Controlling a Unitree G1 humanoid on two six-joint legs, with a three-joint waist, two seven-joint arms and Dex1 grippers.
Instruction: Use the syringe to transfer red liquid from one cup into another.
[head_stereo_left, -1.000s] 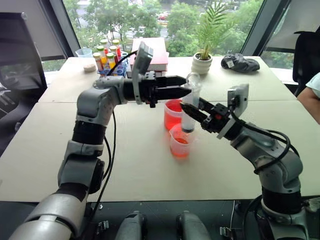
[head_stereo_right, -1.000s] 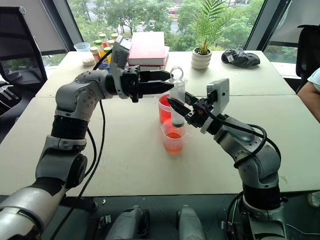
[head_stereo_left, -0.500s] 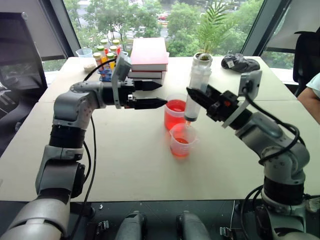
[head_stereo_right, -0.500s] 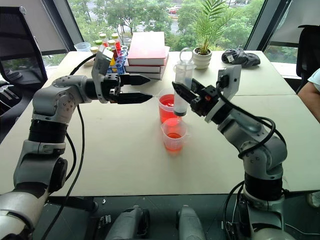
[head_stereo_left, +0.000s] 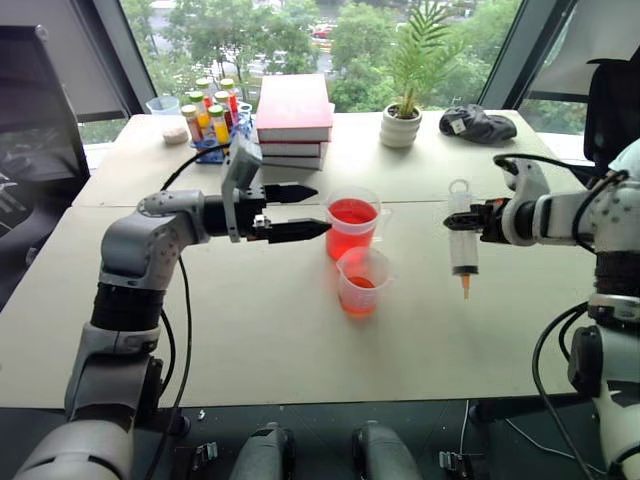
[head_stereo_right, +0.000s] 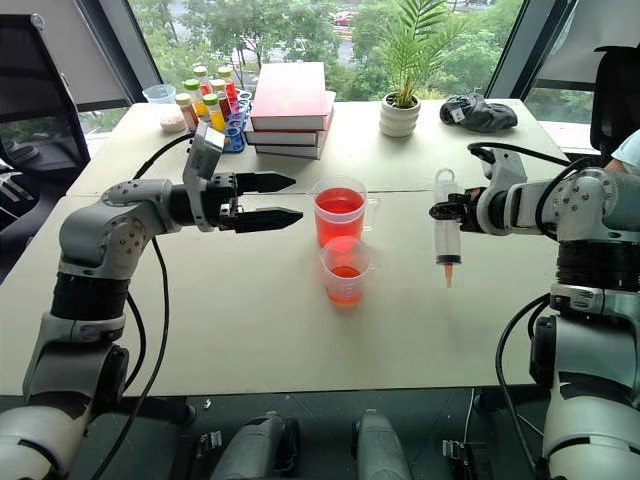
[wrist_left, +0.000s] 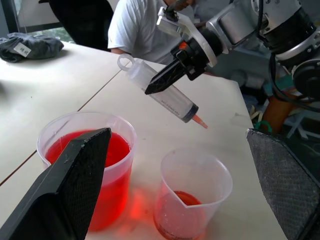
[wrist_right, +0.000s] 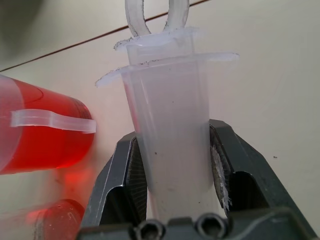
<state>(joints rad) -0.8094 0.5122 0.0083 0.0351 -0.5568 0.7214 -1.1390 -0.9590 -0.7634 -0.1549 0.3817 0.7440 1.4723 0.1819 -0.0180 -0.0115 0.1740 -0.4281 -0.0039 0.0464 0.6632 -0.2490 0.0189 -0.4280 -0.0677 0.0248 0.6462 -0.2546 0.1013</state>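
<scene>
A pale table (head_stereo_left: 250, 330) is seen from above the robot's arms. At about ten o'clock from the table's middle, the left gripper (head_stereo_left: 305, 211) is held level above the tabletop, pointing toward three o'clock. Its two black fingers (head_stereo_left: 292, 190) are spread wide apart, nothing is held between them, and nothing is touched by them.

Just past the fingertips, near the middle of the table, the larger handled cup (head_stereo_left: 353, 228) is placed, filled most of the way with red liquid (head_stereo_left: 352, 213). Directly at six o'clock from it, just beside or touching it, the smaller cup (head_stereo_left: 364, 282) is set upright, with only a shallow layer of red at its bottom.

Well apart from both cups, at about three o'clock, the syringe (head_stereo_left: 463, 241) is held in the air above the table. Its long axis is carried close to upright: the orange tip is pointed down toward the tabletop and the ring of the white plunger is turned up. The plunger is pushed nearly all the way in, and the barrel appears clear. The right gripper (head_stereo_left: 474, 220) is clamped around the upper barrel, just under the flange, with both finger pads (wrist_right: 218, 170) pressed against the plastic on opposite sides.

At twelve o'clock, a rack of small bottles (head_stereo_left: 208, 112), a stack of books (head_stereo_left: 295, 120) and a potted plant (head_stereo_left: 405, 100) are ranged along the far edge.
</scene>
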